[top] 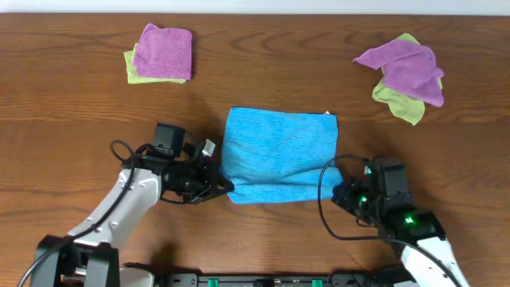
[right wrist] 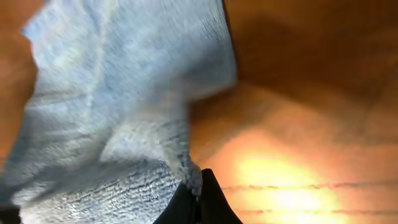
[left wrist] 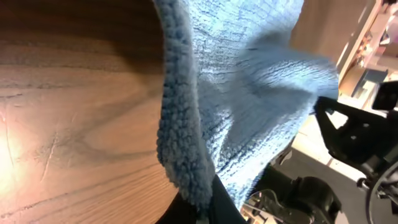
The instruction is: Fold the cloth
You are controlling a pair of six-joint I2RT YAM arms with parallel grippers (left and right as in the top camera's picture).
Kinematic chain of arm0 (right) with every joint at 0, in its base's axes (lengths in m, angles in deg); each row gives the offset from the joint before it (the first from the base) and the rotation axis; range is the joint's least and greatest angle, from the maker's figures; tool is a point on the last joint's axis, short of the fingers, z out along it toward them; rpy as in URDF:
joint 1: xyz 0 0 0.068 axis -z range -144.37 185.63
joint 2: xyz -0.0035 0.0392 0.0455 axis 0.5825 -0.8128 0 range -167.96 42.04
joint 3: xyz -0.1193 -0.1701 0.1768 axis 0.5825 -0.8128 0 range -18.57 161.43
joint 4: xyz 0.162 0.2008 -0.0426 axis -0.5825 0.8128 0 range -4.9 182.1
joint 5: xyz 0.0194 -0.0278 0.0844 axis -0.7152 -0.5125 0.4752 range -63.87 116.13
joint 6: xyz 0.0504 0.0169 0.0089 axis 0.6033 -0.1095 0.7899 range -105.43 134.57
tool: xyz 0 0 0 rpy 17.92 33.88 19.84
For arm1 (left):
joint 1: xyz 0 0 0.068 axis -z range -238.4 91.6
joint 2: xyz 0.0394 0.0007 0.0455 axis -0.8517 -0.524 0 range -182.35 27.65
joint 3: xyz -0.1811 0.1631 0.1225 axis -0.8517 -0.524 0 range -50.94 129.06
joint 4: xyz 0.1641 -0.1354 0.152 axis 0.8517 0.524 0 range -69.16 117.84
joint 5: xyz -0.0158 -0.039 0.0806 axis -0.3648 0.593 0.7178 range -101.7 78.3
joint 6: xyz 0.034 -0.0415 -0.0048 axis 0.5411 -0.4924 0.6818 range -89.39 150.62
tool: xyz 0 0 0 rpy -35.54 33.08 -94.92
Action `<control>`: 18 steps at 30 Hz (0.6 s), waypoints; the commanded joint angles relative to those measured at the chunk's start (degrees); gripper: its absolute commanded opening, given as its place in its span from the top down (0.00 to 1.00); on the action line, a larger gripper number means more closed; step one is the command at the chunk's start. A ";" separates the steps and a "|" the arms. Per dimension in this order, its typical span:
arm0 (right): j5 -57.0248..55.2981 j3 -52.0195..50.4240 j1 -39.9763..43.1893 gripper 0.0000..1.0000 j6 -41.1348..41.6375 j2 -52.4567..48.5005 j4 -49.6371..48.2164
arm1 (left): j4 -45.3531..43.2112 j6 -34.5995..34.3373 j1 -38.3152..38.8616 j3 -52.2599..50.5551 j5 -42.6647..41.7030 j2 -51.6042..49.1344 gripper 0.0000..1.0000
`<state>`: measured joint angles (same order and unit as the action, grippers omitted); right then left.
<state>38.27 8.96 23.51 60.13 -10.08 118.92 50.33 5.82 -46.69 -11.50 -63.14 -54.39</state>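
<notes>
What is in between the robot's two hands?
The blue cloth. In the overhead view it stretches from the left gripper to the right gripper, and each is shut on one of its near corners.

Probably a robotics lab: two cabled robot arms (top: 127, 199) at a wood-grain table (top: 263, 80).

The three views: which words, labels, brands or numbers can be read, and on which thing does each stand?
No text can be read.
The small white tag at the far edge of the cloth is too small to read.
The wrist views show no print.
</notes>
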 commanded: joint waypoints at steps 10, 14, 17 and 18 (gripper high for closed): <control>-8.94 2.14 0.42 0.99 -0.87 -2.10 -5.29 | -20.22 -16.39 -0.04 -0.28 7.91 0.42 0.94; -8.96 2.14 0.42 0.99 -1.55 -6.78 -13.14 | -24.87 -19.17 0.00 -0.28 12.00 0.39 0.94; -8.98 2.32 0.42 0.99 -1.99 -11.85 -19.10 | -25.99 -19.61 0.00 -0.28 15.96 0.28 0.94; -9.07 2.49 0.44 0.99 -2.01 -13.00 -19.91 | -25.99 -20.39 0.00 -0.28 17.25 0.11 0.94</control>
<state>32.96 10.60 23.49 59.08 -20.76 99.69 24.46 -12.13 -46.26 -11.85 -52.67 -54.36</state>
